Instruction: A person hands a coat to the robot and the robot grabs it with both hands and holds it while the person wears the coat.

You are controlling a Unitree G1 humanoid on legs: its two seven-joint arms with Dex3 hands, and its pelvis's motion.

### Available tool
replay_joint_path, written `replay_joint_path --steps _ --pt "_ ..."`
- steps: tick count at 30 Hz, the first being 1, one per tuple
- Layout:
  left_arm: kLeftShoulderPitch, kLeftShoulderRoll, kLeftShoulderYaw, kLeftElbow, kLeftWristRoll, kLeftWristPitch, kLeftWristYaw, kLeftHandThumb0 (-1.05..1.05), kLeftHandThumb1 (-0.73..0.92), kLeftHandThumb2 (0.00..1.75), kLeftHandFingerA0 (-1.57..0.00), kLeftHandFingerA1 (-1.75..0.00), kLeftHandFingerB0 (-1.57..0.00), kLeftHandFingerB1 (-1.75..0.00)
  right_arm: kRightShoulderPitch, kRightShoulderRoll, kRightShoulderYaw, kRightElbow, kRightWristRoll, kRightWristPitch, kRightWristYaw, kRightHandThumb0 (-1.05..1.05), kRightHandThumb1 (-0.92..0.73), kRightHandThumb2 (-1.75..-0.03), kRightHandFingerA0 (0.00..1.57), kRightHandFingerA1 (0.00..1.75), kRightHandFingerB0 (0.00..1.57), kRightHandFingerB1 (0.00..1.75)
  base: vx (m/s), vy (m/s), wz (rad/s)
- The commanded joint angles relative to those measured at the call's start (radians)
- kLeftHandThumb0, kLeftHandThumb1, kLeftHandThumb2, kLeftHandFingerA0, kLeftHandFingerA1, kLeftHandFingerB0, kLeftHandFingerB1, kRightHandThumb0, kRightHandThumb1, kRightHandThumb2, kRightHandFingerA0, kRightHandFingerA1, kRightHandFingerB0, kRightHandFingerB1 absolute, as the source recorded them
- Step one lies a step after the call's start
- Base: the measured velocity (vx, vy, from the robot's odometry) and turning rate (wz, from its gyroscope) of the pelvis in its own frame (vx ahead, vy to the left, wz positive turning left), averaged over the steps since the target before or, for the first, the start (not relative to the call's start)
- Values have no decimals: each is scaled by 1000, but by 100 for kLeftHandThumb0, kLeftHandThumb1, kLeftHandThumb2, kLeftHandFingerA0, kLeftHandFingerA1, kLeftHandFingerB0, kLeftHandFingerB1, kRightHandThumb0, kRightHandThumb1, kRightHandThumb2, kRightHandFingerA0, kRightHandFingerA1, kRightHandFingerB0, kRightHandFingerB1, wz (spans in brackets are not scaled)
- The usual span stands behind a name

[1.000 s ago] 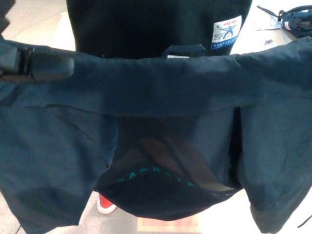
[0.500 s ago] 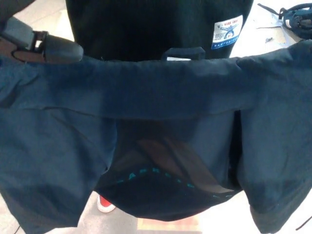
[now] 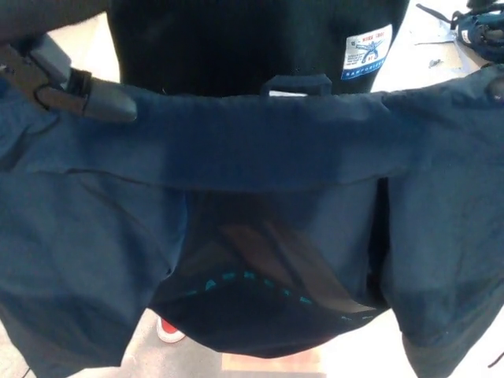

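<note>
Now one dark navy coat is held spread across the whole view.

Its matte woven cloth is stretched with the long axis running left to right, collar edge uppermost, one hanging loop at mid-collar and a sheer mesh lining sagging below. The left hand is seen at the upper left, its smooth black fingers closed on the collar edge. Beyond the fingers stands one person in a black top bearing one white-and-blue label. The right hand is hidden.
</note>
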Motion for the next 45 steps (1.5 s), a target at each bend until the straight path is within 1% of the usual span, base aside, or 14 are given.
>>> replay_joint_path --steps 1,2,4,5,8,11,13,16,25,29,36,38,44,45 --pt "-291 101 -247 77 -58 432 -864 -89 53 87 -21 -43 -11 -35 -427 19 334 186 -98 316 864 -104 -64 -98 43 52 7 13 0 0 0" --pt "-298 98 -251 80 -57 437 -872 -39 22 90 -2 -49 0 -47 -434 22 340 189 -100 306 872 -105 -65 -99 43 52 7 14 0 0 0" --pt "-314 94 -262 87 -53 447 -891 -88 65 61 -11 -29 -13 -25 -450 28 355 195 -105 298 885 -105 -64 -98 42 51 7 16 0 0 0" --pt "-320 93 -266 89 -52 451 -898 -89 54 89 -8 -36 -11 -28 -454 31 361 197 -110 294 890 -102 -61 -99 46 53 4 18 0 0 0" --pt "-337 87 -279 97 -43 454 -915 -88 67 61 -12 -30 -13 -25 -476 40 385 203 -125 296 909 -99 -59 -97 50 55 7 23 0 0 0" --pt "-336 90 -286 104 -34 442 -923 -39 24 91 -2 -48 0 -46 -505 52 430 210 -120 327 931 -99 -59 -96 46 53 5 17 0 0 0" --pt "-333 89 -287 108 -33 439 -924 -90 55 88 -21 -43 -10 -35 -507 54 442 210 -115 330 931 -90 -69 -62 55 45 7 23 0 0 0" --pt "-327 87 -291 107 -32 448 -924 -90 55 90 -31 -46 -8 -32 -519 55 485 218 -83 324 931 -86 -56 -95 46 55 7 27 0 0 0" --pt "-317 90 -279 103 -24 449 -918 -89 65 61 -59 -43 -19 -28 -660 77 603 289 -2 318 931 -96 -58 -94 33 51 9 31 0 0 0" --pt "-310 87 -266 105 -30 437 -922 -88 55 91 -34 -50 -11 -36 -727 84 652 306 8 284 931 -97 -60 -95 30 50 6 25 0 0 0" --pt "-229 37 -228 52 -32 553 -816 -84 62 60 -43 -38 -26 -29 -603 27 659 185 -34 331 931 -85 -55 -91 51 60 10 38 0 0 0" --pt "-154 10 -185 47 -32 514 -712 -74 51 95 -39 -53 -13 -38 -492 20 623 152 -85 305 926 -88 -59 -95 45 56 10 39 0 0 0" --pt "-68 -34 -157 49 23 475 -628 -90 62 97 -37 -47 -29 -40 -333 13 548 71 -127 307 810 -87 -77 -64 70 53 26 30 0 0 0" --pt "-43 -43 -148 47 34 459 -610 -80 57 96 -39 -49 -32 -44 -286 11 514 46 -154 266 764 -90 -69 -103 74 64 32 46 0 0 0"
